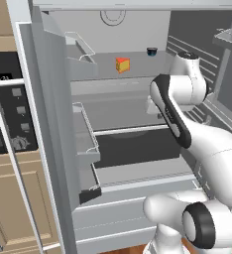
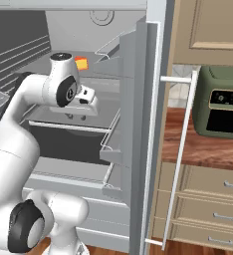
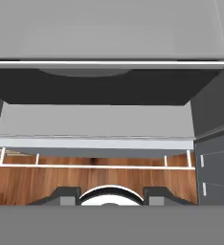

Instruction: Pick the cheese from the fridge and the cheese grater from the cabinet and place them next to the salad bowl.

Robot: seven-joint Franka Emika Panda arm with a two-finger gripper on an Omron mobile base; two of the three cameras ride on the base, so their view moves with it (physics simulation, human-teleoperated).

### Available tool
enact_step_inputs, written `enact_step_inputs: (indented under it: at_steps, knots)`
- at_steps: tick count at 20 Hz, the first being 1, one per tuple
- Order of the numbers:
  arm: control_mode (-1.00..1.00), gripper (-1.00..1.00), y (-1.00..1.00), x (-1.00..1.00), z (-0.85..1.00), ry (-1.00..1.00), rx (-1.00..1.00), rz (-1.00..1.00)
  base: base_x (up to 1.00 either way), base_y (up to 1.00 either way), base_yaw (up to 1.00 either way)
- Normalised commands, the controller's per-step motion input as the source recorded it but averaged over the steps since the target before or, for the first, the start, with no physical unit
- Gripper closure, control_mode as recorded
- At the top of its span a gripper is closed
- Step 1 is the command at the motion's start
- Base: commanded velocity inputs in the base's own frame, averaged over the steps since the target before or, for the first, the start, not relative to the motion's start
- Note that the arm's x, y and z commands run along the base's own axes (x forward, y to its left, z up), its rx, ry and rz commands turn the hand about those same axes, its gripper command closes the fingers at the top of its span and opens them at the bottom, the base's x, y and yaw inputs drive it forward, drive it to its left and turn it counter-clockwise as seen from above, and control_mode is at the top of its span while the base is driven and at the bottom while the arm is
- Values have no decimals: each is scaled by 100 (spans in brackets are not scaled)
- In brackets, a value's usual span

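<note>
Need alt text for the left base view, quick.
Open fridge with the cheese on its upper shelf, a small dark cup behind it. The white arm reaches in from the lower right; an oven stands left.

We've got two base cams behind the arm, both looking fwd and down into the open fridge (image 1: 138, 99), close in. Left base view sits to the arm's left, so the arm rises at lower right, w/ the black oven front (image 1: 9, 109) along the left edge. Right base view sits on the other side: arm at lower left, the fridge door (image 2: 138, 124) edge-on mid-frame, the bench (image 2: 208, 147) and the drawers (image 2: 203, 204) beyond it to the right. Both share the fridge interior, incl. the shelf w/ the cheese (image 1: 122, 65). Hand view looks along the end effector (image 3: 111, 198), v. near the lower fridge shelves, w/ wood floor (image 3: 85, 179) low in frame.
</note>
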Motion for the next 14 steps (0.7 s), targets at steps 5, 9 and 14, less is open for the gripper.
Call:
enact_step_inputs:
  at_steps: [5,9,14]
  knots:
    - [-100,-100,3,-16,1,-16,-1,1,0,0,0]
    - [-100,-100,20,-20,11,-53,-2,0,0,0,0]
    - [-100,-100,26,-10,28,-43,0,0,0,0,0]
